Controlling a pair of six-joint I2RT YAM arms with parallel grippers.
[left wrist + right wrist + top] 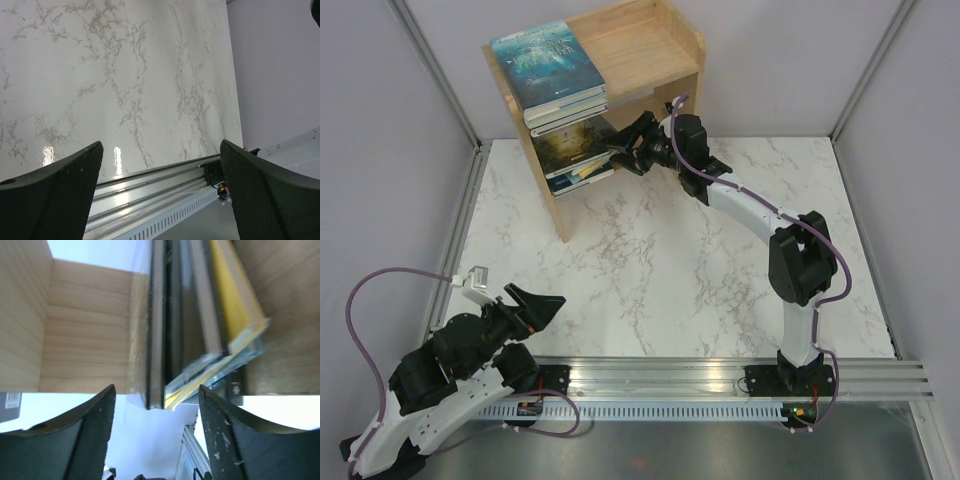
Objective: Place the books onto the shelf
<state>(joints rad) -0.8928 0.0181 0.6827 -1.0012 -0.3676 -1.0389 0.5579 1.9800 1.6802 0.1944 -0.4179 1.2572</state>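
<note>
The light wooden shelf (650,50) stands at the back of the table. One stack of books (548,62) with a teal cover on top lies on its upper tier. A second stack (575,145) with a dark green-gold cover lies on the lower tier, its ends sticking out. My right gripper (620,150) is at those ends. In the right wrist view its jaws (156,389) are open, with the book edges (185,315), one of them yellow (235,300), just beyond the fingertips and touching neither pad. My left gripper (542,335) is open and empty over the near left.
The marble table top (670,260) stretches between the arms. A metal rail (720,375) runs along the near edge, seen also as the rail (150,185) in the left wrist view. Grey walls close in both sides. The shelf's side panel (30,315) is left of the right gripper.
</note>
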